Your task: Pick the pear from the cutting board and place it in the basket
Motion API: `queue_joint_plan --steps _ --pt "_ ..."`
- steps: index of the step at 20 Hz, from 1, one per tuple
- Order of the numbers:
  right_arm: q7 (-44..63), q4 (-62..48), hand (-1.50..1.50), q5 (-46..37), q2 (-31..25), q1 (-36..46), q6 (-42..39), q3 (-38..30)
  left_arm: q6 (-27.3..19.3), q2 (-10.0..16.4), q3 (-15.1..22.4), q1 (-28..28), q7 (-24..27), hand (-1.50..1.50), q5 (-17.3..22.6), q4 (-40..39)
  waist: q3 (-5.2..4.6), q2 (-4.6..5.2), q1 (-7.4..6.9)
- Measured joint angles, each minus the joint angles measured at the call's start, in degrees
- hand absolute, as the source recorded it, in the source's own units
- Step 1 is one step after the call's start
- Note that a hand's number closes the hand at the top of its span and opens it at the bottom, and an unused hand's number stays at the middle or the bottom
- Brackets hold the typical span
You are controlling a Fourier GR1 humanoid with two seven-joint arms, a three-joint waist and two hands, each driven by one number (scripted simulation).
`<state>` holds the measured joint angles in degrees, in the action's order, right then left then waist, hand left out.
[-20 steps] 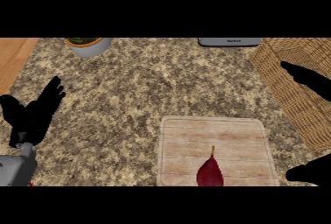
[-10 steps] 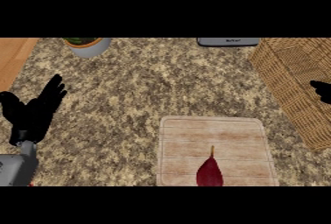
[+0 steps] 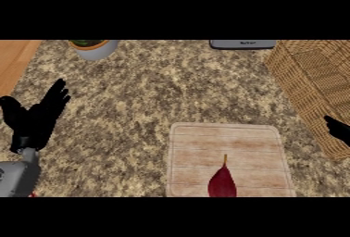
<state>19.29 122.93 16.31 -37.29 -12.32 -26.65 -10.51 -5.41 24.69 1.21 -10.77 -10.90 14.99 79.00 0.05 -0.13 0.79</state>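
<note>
A dark red pear [image 3: 222, 183], stem pointing away from the robot, lies on a pale wooden cutting board [image 3: 205, 143], close to the board's near edge and a little left of its middle; nothing touches it. The board sits at the near edge of a speckled brown stone surface [image 3: 143, 92], right of centre. At the surface's near left corner a grey forearm [image 3: 17, 178] comes up into view, ending in the black left hand [image 3: 34, 118], which rests open near the left edge with fingers straight and pointing away, thumb spread to the side, holding nothing. At the right edge, only a small dark part of the right hand [image 3: 338, 130] shows, lying over the near wall of a woven wicker basket [image 3: 311, 74]; too little shows to tell whether it is open or closed, and no object is seen in it. The basket fills the far right corner, well apart from the pear. Along the far edge stand a pale pot [image 3: 94, 48] with greenery toward the left, and a flat grey device [image 3: 242, 44] just left of the basket.
</note>
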Motion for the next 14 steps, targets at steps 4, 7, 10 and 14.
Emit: queue_joint_plan --steps 4,7,10,14 --pt "-5.6 -0.9 -1.5 -9.9 7.3 -2.3 1.7 4.3 0.9 -0.3 -1.1 0.6 0.4 0.0 -0.3 0.5 0.0 0.05 -0.4" --pt "-10.0 -3.6 -1.5 -17.8 12.3 -2.5 4.2 8.6 1.0 -0.8 -1.2 -0.7 -0.6 0.0 -1.2 0.2 -0.02 0.09 -0.55" --pt "-13.5 -8.0 -1.5 -23.4 16.9 -1.0 7.2 12.4 1.0 -1.8 -1.1 -0.3 -0.6 0.0 -1.9 0.6 -0.01 0.12 -0.74" --pt "-15.4 -12.8 -1.5 -26.0 22.1 1.6 10.3 14.8 1.4 -2.7 -1.4 -1.0 0.2 0.0 -3.4 -1.0 -0.02 0.15 -0.75"
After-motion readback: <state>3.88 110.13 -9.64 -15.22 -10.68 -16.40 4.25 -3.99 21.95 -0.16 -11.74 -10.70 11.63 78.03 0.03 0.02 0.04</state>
